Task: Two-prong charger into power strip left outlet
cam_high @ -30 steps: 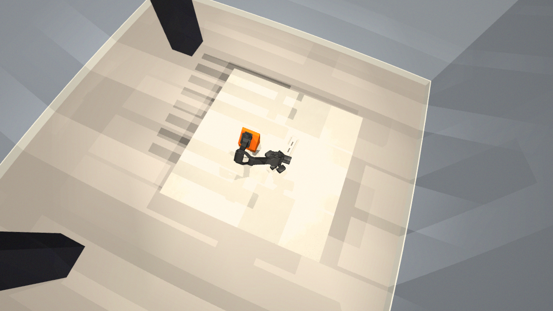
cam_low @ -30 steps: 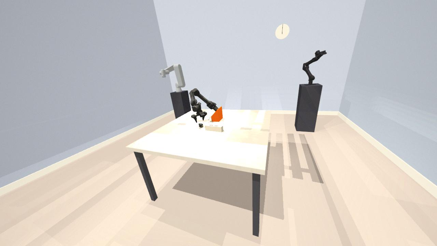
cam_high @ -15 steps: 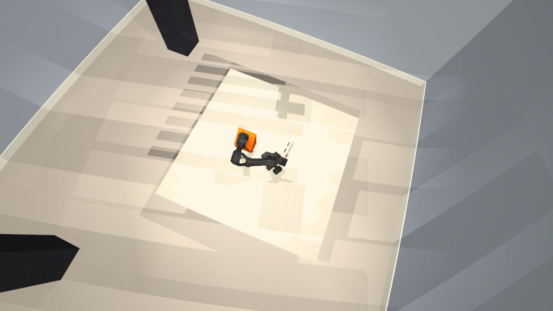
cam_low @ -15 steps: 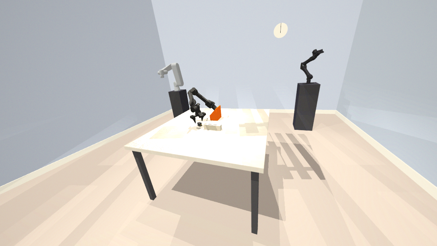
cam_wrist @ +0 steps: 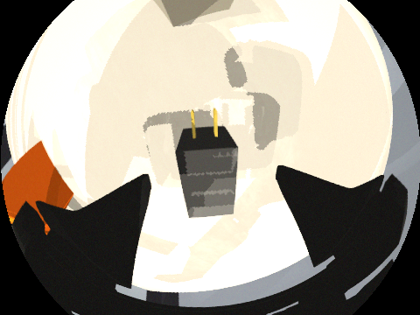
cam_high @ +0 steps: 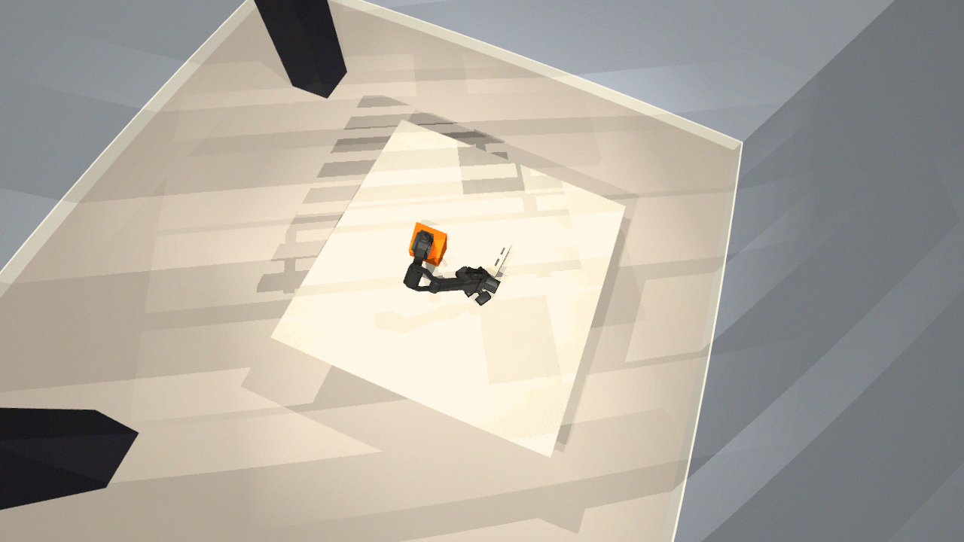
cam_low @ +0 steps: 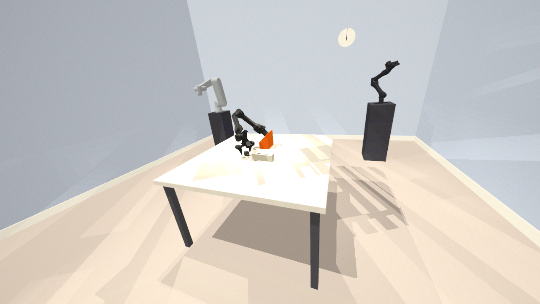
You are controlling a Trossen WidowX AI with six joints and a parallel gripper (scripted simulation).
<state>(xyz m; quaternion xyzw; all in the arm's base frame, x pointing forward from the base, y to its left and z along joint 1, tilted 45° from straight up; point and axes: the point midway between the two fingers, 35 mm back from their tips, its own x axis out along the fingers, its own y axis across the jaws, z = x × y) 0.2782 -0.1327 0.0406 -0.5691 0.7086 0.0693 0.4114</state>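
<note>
The charger is a small black block lying on the table, its two gold prongs pointing toward the top of the wrist view. In the top view it is hidden under the arm. My gripper is open and empty, low over the charger. In the wrist view a finger stands on either side of it, with a gap on both sides. The pale power strip has dark slots on top and lies beside the charger. Only a shaded part of what looks like the strip shows at the wrist view's top edge.
An orange wedge-shaped block stands by the arm's base, behind the strip in the exterior view. The white table carries striped shadows. Two other arms stand on dark pedestals off the table.
</note>
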